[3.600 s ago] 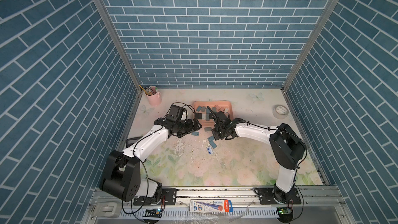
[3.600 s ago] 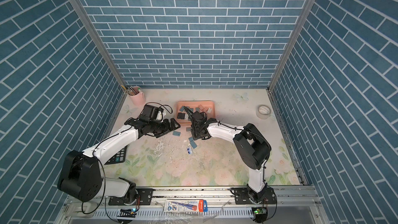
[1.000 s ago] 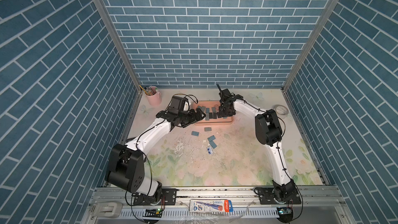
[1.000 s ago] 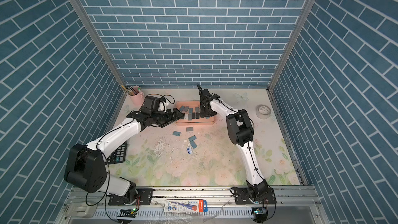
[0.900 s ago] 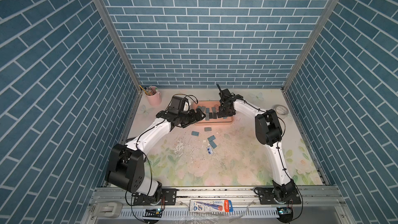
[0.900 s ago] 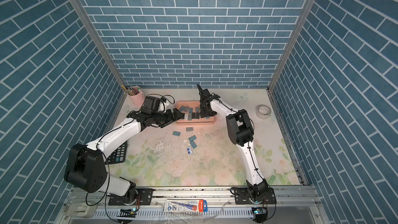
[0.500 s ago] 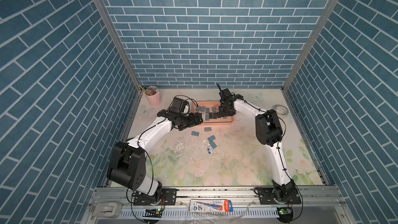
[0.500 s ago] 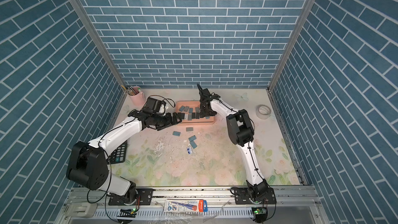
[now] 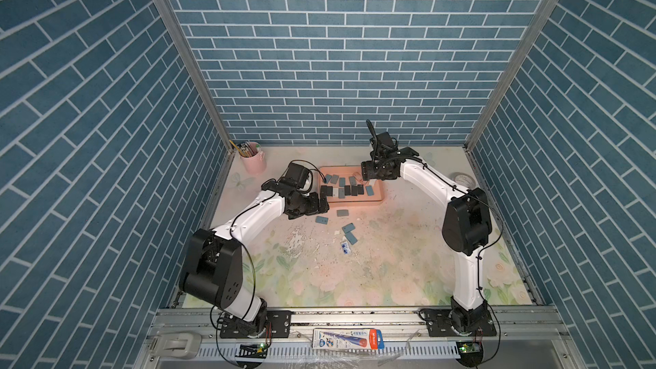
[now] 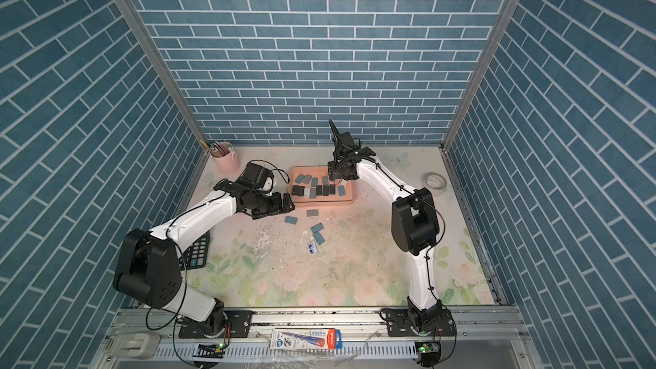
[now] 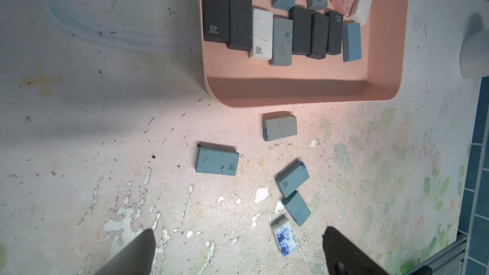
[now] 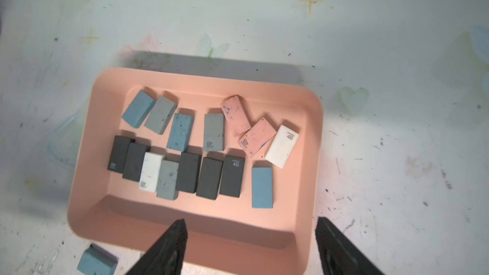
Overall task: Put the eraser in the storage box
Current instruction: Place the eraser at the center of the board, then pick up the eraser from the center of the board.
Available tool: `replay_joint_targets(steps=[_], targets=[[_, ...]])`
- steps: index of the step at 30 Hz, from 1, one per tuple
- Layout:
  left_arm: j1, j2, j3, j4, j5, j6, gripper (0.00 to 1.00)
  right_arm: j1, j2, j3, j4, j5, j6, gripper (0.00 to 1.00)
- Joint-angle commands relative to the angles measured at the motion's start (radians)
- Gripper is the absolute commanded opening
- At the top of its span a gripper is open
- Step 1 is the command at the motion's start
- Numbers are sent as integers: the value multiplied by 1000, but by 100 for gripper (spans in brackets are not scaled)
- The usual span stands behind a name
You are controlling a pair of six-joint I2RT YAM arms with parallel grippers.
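Note:
The salmon-pink storage box (image 9: 355, 201) (image 10: 321, 201) sits at the back middle of the table and holds several erasers: black, grey, blue, pink and white. My right gripper (image 12: 250, 223) (image 9: 369, 179) hangs open over the box's right end with nothing between its fingers. A blue eraser (image 12: 262, 187) lies flat in the box just ahead of them. My left gripper (image 11: 238, 231) (image 9: 321, 203) is open and empty by the box's near-left corner (image 11: 211, 93). Loose on the table lie a grey eraser (image 11: 280, 126), blue erasers (image 11: 217, 161) (image 11: 291, 179) (image 11: 296, 208) and a blue-stained white one (image 11: 283, 235).
A pale pink pencil cup (image 9: 253, 162) stands at the back left and a tape roll (image 9: 463, 180) at the back right. A calculator (image 10: 195, 254) lies by the left arm's base. A pen package (image 9: 348, 337) rests on the front rail. The mat has flaked white patches (image 9: 296, 241).
My right gripper has opened over the box, and the blue eraser now lies in it. My left gripper has drawn back from the box toward the near side, staying open.

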Motion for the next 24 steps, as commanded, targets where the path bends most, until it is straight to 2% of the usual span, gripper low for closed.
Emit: replay_joint_targets(steps=[1,2,7,12,18,24], targets=[[-21,52,15,-61,-22,48,100,25,-101,-113,55,17,-40,96],[-27,69,25,-77,-37,61,100,30,-131,-151,69,18,-42,98],[-76,178,103,-151,-119,135,100,33,-302,-376,154,16,-25,98],[-84,258,169,-179,-187,181,100,30,-405,-512,174,44,-17,98],[-129,372,273,-230,-261,219,100,14,-466,-596,186,53,-19,98],[-139,428,294,-214,-296,221,97,3,-481,-623,201,38,-17,99]])
